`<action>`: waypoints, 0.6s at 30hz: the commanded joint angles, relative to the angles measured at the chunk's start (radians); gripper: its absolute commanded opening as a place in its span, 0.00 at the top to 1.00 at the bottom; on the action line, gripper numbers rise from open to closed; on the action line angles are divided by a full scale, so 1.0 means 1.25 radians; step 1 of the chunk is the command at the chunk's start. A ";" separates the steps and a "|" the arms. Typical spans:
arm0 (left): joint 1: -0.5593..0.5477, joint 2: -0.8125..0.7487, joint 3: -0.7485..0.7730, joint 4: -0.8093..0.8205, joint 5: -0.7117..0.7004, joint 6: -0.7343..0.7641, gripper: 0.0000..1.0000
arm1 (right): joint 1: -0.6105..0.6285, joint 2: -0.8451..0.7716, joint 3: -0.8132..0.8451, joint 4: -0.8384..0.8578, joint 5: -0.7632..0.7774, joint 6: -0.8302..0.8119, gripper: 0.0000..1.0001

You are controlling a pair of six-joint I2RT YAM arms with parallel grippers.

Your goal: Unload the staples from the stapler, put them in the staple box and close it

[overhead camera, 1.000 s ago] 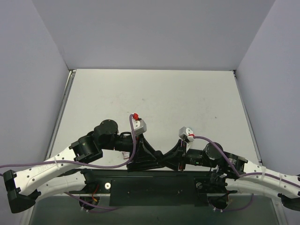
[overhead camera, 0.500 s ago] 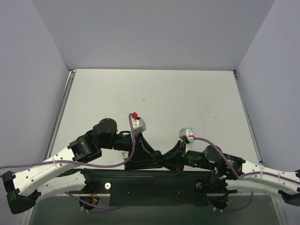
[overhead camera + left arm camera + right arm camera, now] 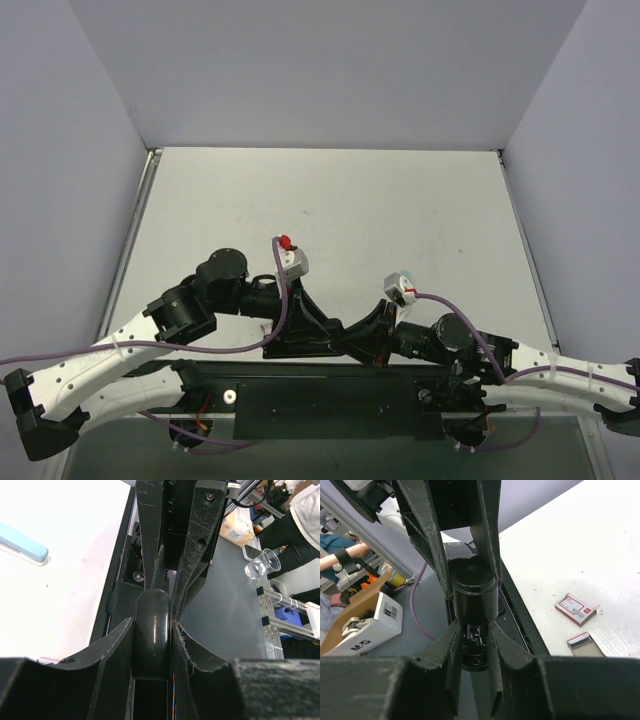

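Note:
The black stapler (image 3: 338,338) hangs above the table's near edge, held between both grippers. In the left wrist view its glossy rounded body (image 3: 153,617) is pinched between my left gripper's fingers (image 3: 187,645). My left gripper (image 3: 152,626) is shut on it. In the right wrist view my right gripper (image 3: 474,627) is shut on the stapler's other end (image 3: 474,592). The two grippers face each other, left (image 3: 312,332) and right (image 3: 368,340), fingertips nearly meeting. The silvery tip and any staples are hidden.
A small red-and-white staple box (image 3: 576,609) and a second small flat piece (image 3: 585,642) lie on the white table near the front edge. A light blue bar-shaped object (image 3: 22,542) lies on the table in the left wrist view. The black base rail (image 3: 330,390) runs below the grippers.
Both wrists have shifted slightly while still clamped on the stapler; the left wrist moved a little left and up, the right arm sank a little toward the near edge.

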 commanded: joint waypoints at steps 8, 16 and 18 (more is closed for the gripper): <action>0.119 -0.015 0.141 0.334 -0.147 -0.028 1.00 | 0.069 0.040 -0.086 -0.173 -0.157 0.033 1.00; 0.135 -0.005 0.142 0.349 -0.126 -0.041 1.00 | 0.072 0.035 -0.069 -0.185 -0.136 0.027 1.00; 0.135 -0.005 0.137 0.348 -0.127 -0.041 1.00 | 0.071 0.031 -0.058 -0.201 -0.126 0.020 1.00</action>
